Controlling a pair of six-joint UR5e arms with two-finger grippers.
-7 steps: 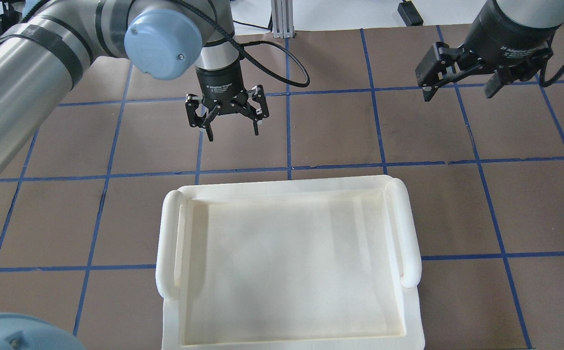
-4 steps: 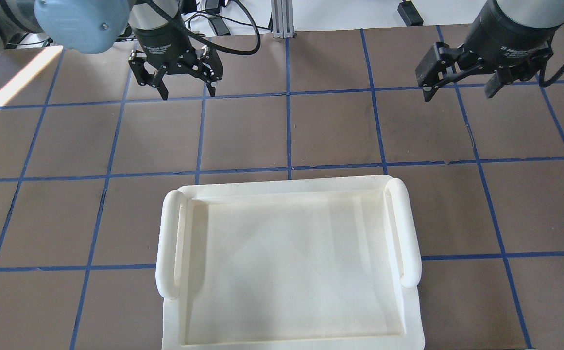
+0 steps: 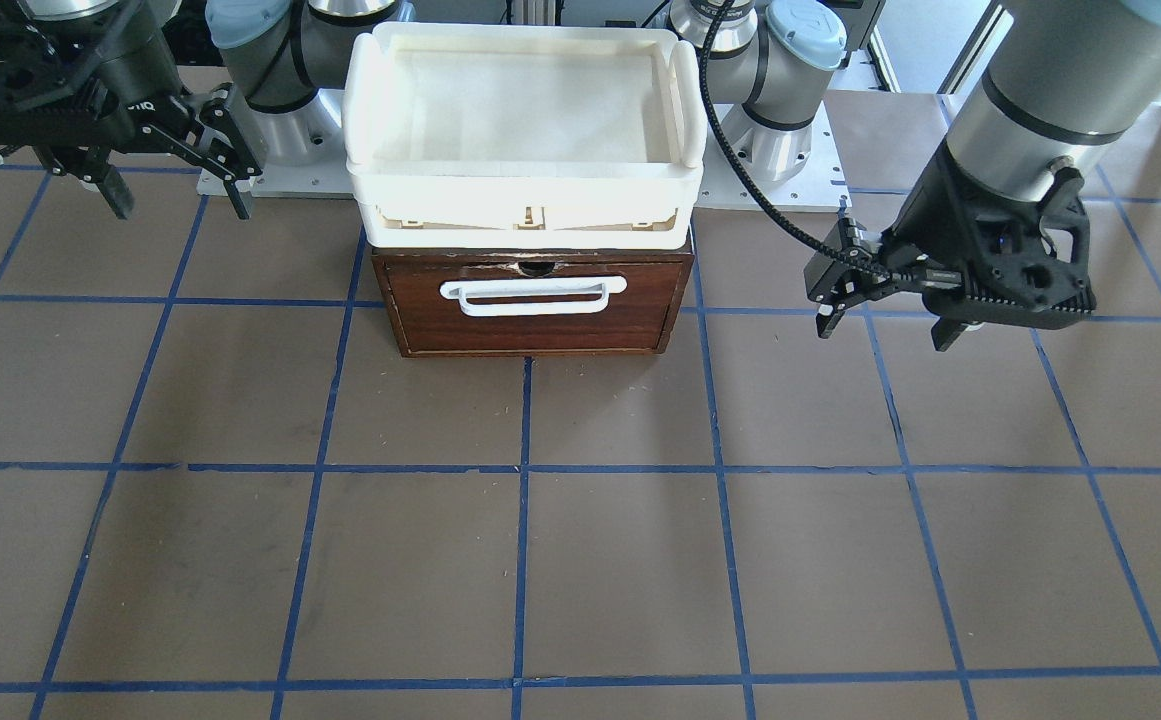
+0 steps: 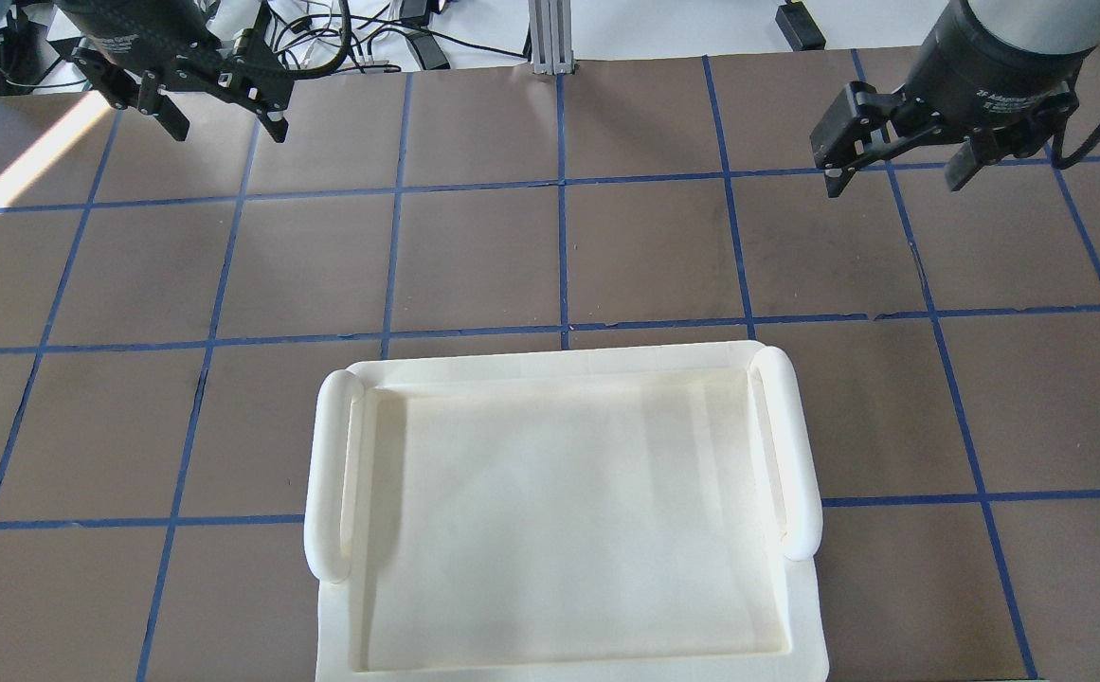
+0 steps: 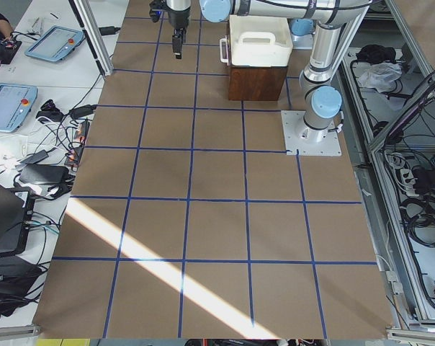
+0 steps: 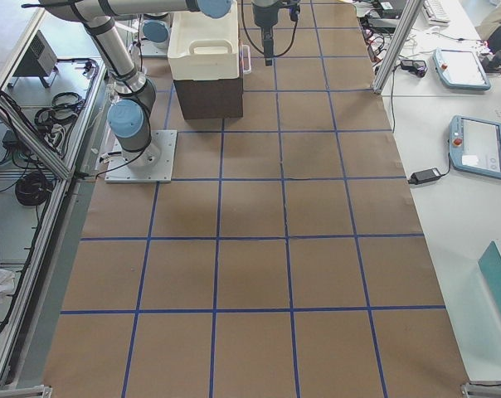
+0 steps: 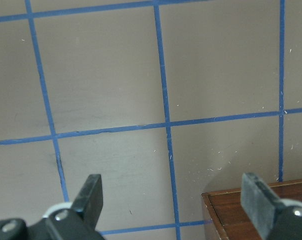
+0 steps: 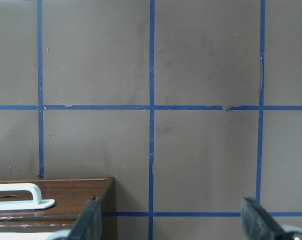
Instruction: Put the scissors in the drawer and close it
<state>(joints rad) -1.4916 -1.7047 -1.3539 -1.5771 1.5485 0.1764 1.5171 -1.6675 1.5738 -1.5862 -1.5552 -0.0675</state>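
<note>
One boxy, glossy dark-wood drawer (image 3: 550, 335)

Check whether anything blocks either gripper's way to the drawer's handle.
Nothing visible does. The left gripper and right gripper hang open either side of the drawer, with only bare table between them and its white handle. The white tray sits on top, not across the front. The drawer is shut.

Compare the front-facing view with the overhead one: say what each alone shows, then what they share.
Front-facing only: the dark wooden drawer, apparently closed, its white handle, under the white tray. Overhead only: cables beyond the table and a sunlight streak. Both: the tray, the left end effector and right end effector, both open and empty; no scissors.
</note>
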